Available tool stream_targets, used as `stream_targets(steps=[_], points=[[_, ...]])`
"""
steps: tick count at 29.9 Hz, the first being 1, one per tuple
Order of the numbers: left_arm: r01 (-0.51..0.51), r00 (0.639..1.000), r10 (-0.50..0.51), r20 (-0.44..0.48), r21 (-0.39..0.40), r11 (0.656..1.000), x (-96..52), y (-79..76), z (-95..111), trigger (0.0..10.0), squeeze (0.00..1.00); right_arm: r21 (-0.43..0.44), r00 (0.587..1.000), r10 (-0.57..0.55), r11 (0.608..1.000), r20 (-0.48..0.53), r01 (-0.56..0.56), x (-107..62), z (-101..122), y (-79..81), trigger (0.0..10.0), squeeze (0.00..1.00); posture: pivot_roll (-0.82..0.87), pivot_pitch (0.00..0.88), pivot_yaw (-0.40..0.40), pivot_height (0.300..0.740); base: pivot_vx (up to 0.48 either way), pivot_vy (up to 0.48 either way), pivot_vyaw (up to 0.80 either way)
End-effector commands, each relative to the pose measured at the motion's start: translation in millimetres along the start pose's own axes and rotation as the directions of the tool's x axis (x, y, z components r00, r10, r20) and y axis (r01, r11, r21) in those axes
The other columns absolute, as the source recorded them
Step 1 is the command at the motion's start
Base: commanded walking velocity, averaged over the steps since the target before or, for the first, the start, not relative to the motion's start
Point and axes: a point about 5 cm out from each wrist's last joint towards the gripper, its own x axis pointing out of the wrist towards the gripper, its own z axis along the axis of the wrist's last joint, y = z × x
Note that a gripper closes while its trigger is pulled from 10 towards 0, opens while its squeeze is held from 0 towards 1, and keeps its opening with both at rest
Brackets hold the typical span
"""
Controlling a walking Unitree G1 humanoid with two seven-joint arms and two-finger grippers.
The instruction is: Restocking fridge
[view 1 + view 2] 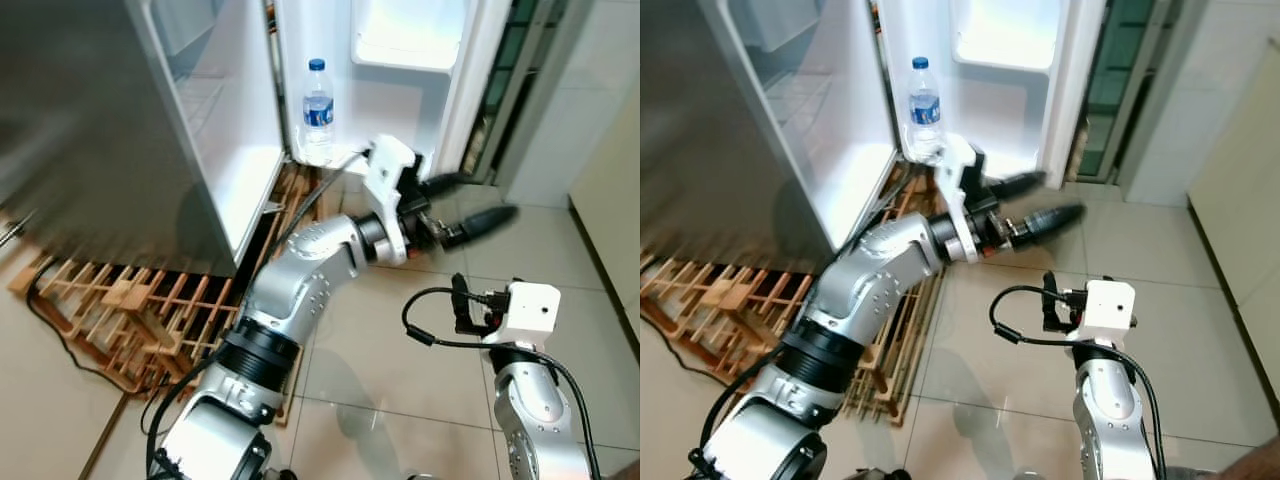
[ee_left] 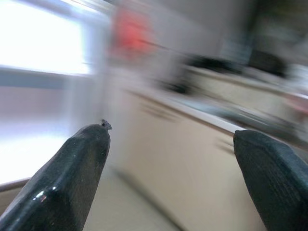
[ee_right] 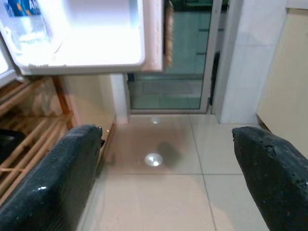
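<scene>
Left gripper (image 1: 478,204) hangs in the air just right of the open fridge door (image 1: 400,70), its two black fingers (image 2: 72,178) spread wide and holding nothing. Standing upright at the left end of the door's bottom shelf is a water bottle (image 1: 318,110) with a blue cap, near the gripper but not touching it. Right gripper (image 3: 168,183), lower down over the tiled floor (image 1: 400,330), is likewise spread apart and empty.

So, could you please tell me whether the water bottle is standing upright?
Upright: the water bottle stands cap-up in the open fridge door's shelf, apart from the open left pincer.
</scene>
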Motion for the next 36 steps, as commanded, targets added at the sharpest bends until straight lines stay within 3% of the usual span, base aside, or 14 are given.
stream_targets(steps=[1,3,4,5,7,9,10,14,17,23,31,33,36], points=[[-0.22,0.974,0.219,0.054,0.022,0.975,-30.5,37.4,9,10.0,0.0,-0.001,1.0,-0.002,1.0,0.016,0.002,2.9,7,-1.7,10.0,0.24,-0.11,0.0,0.118,0.732,0.0,0.0,0.78],[-0.354,0.933,0.349,0.092,0.056,0.933,-59.1,58.5,18,10.0,0.0,-0.002,1.0,-0.002,1.0,0.017,0.002,4.4,8,-3.4,10.0,0.24,-0.09,0.0,0.102,0.732,0.0,0.0,0.77],[-0.428,0.903,0.417,0.105,0.11,0.897,-83.0,67.0,20,10.0,0.0,-0.006,1.0,0.01,1.0,0.02,-0.009,6.8,9,-2.7,10.0,0.25,-0.07,0.0,0.09,0.732,0.0,0.281,0.73],[-0.428,0.903,0.417,0.105,0.11,0.897,-83.0,67.0,20,10.0,0.0,-0.006,1.0,0.01,1.0,0.02,-0.009,6.8,9,-2.7,10.0,0.25,-0.07,0.0,0.09,0.732,0.0,0.281,0.73],[-0.532,0.847,0.521,0.109,0.162,0.831,-121.0,74.1,21,10.0,0.0,-0.01,0.999,0.038,0.999,0.028,-0.038,11.9,12,0.2,10.0,0.25,-0.04,0.0,0.077,0.732,0.0,0.467,0.73],[-0.614,0.788,0.608,0.097,0.184,0.768,-144.4,77.5,17,10.0,0.0,-0.003,0.997,0.064,0.998,0.031,-0.064,19.2,14,3.6,10.0,0.25,-0.01,0.0,0.052,0.732,0.0,0.465,0.73],[-0.614,0.788,0.608,0.097,0.184,0.768,-144.4,77.5,17,10.0,0.0,-0.003,0.997,0.064,0.998,0.031,-0.064,19.2,14,3.6,10.0,0.25,-0.01,0.0,0.052,0.732,0.0,0.465,0.73],[-0.681,0.729,0.679,0.086,0.184,0.708,-149.6,84.6,12,10.0,0.0,0.011,0.995,0.091,0.996,0.035,-0.092,28.3,16,9.8,10.0,0.25,0.02,0.0,0.031,0.732,0.0,0.467,0.72],[-0.672,0.732,0.681,0.025,0.19,0.716,-144.1,83.3,1,10.0,0.0,0.023,0.994,0.106,0.994,0.041,-0.107,33.4,18,16.1,10.0,0.25,0.03,0.0,0.029,0.732,0.0,0.469,0.71],[-0.634,0.741,0.672,0.003,0.331,0.698,-142.2,76.5,-2,10.0,0.0,0.037,0.992,0.119,0.992,0.048,-0.121,35.7,17,21.9,10.0,0.3,0.03,0.0,0.039,0.732,0.0,0.0,0.71],[-0.641,0.749,0.663,0.027,0.287,0.712,-133.1,69.5,-7,10.0,0.0,0.049,0.991,0.128,0.99,0.047,-0.13,33.4,15,23.5,10.0,0.39,0.0,0.0,0.045,0.732,0.116,0.0,0.69],[-0.702,0.7,0.714,0.014,0.195,0.685,-131.6,70.1,-10,9.6,0.0,0.049,0.99,0.134,0.989,0.052,-0.137,33.6,16,24.4,10.0,0.4,0.0,0.0,0.042,0.732,0.456,0.0,0.68],[-0.717,0.687,0.727,0.022,0.184,0.672,-129.8,71.7,-6,10.0,0.0,0.049,0.988,0.14,0.988,0.057,-0.143,34.1,18,25.0,10.0,0.41,0.0,0.0,0.036,0.732,0.461,0.0,0.68]])
